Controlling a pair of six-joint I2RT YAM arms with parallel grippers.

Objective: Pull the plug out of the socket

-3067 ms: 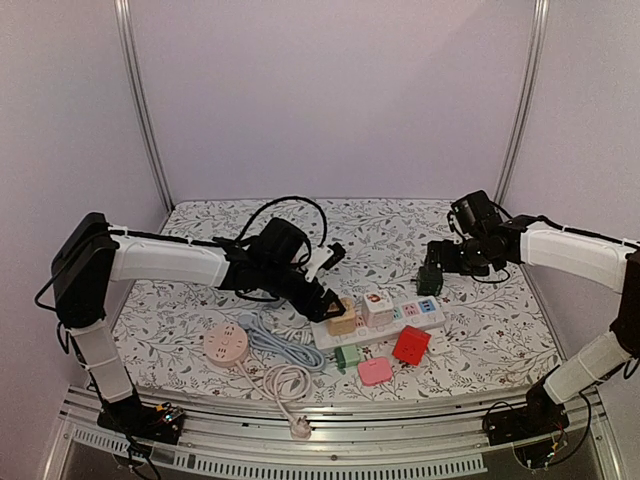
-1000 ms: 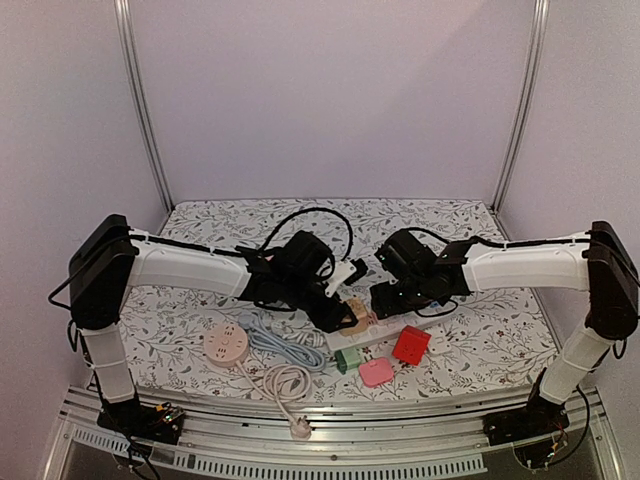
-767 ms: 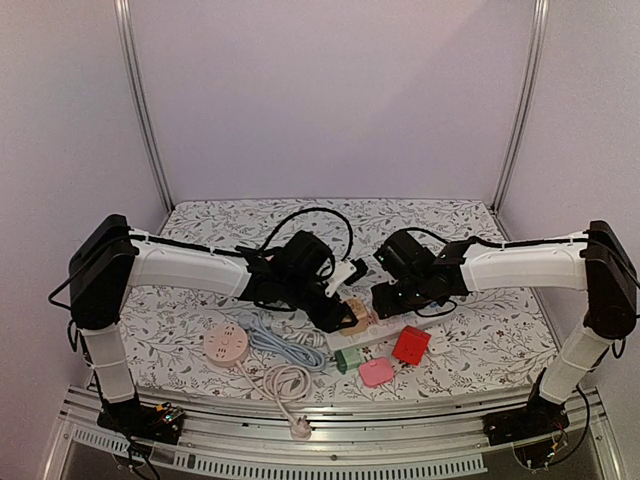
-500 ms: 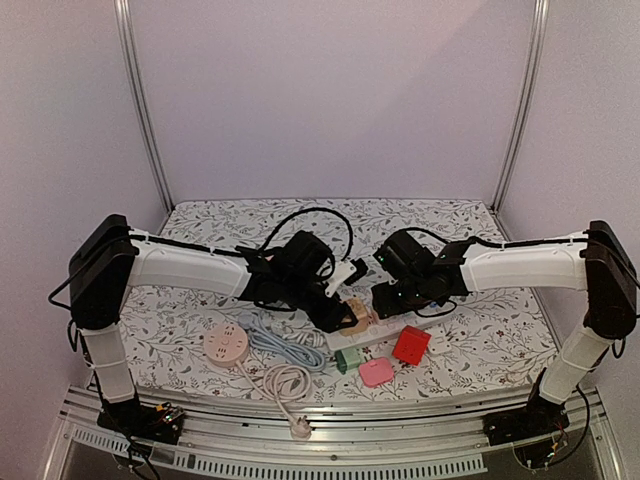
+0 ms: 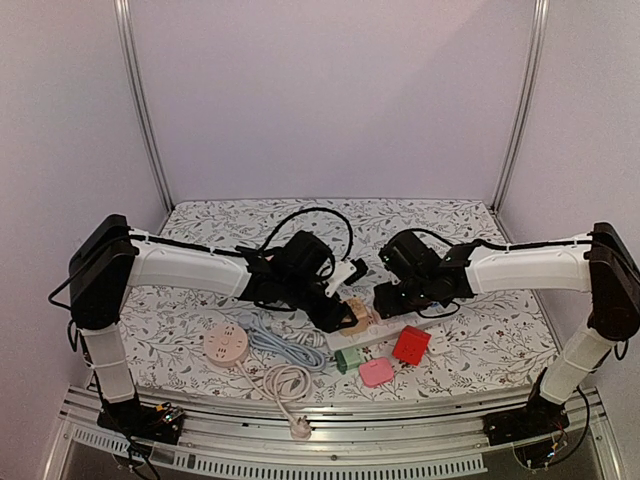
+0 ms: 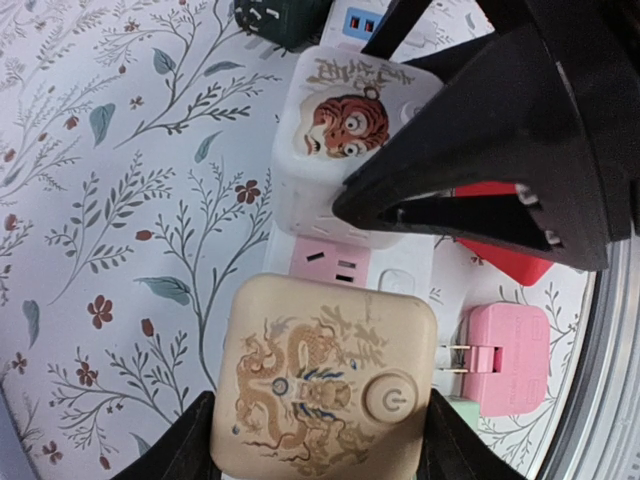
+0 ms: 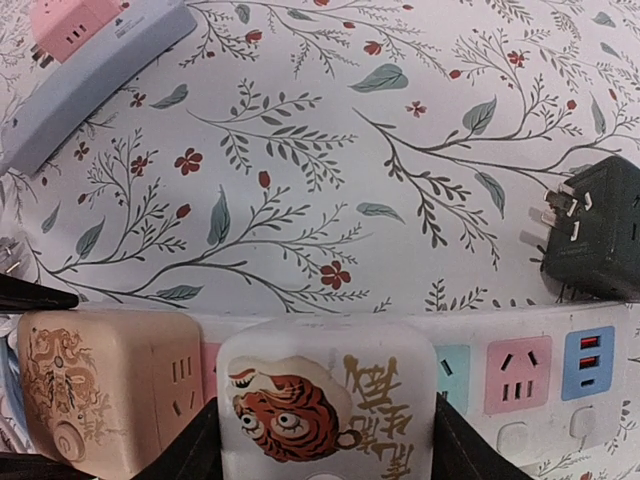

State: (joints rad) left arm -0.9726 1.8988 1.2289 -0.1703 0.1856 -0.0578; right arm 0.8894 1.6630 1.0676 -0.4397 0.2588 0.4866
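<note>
R jaws clamp white tiger plug [image 7: 325, 410], seated in power strip [image 7: 520, 372]. L jaws grip beige dragon plug [image 6: 325, 390].

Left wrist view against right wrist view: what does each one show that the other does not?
Only the left wrist view: the pink plug, the red block and the right fingers. Only the right wrist view: another pink plug at the upper left. Both: the tiger cube and the dragon cube standing on the white strip, and the dark plug lying loose beside it.
</note>
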